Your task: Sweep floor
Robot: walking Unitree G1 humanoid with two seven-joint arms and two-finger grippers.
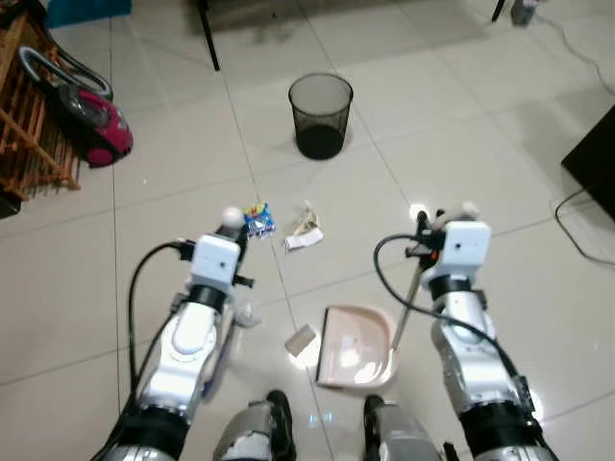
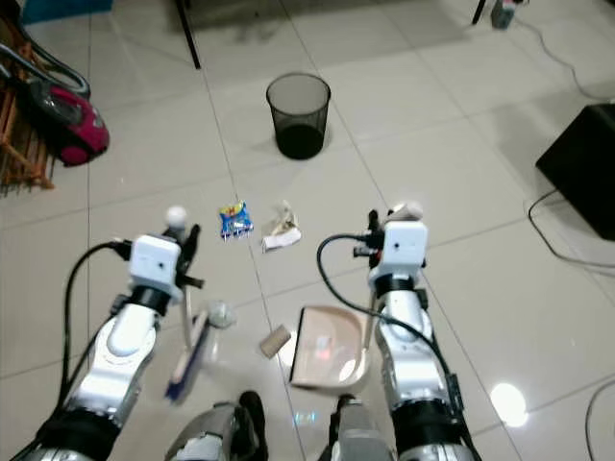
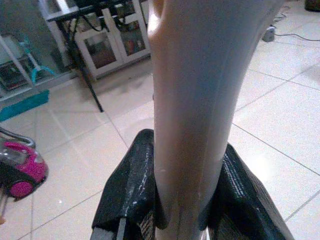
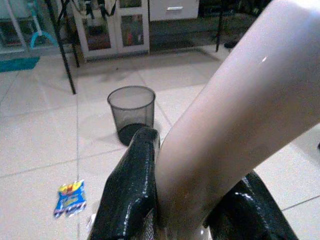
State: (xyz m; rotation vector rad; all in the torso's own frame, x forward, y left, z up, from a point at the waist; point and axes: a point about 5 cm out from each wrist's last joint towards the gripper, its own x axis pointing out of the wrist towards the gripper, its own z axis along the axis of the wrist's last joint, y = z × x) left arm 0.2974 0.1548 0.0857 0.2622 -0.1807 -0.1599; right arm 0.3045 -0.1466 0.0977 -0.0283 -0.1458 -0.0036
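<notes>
Dustpan (image 1: 354, 348) under right gripper (image 1: 423, 229) — gripped

Pale tiled floor (image 1: 500, 106) with dark grout lines. Lying on it: black mesh bin (image 1: 320, 115), blue snack wrapper (image 1: 258, 221), crumpled white paper (image 1: 305, 232), small tan block (image 1: 301, 339) just beside pink dustpan (image 1: 354, 348), magenta vacuum cleaner (image 1: 91, 120), black cable (image 1: 577, 226).
</notes>
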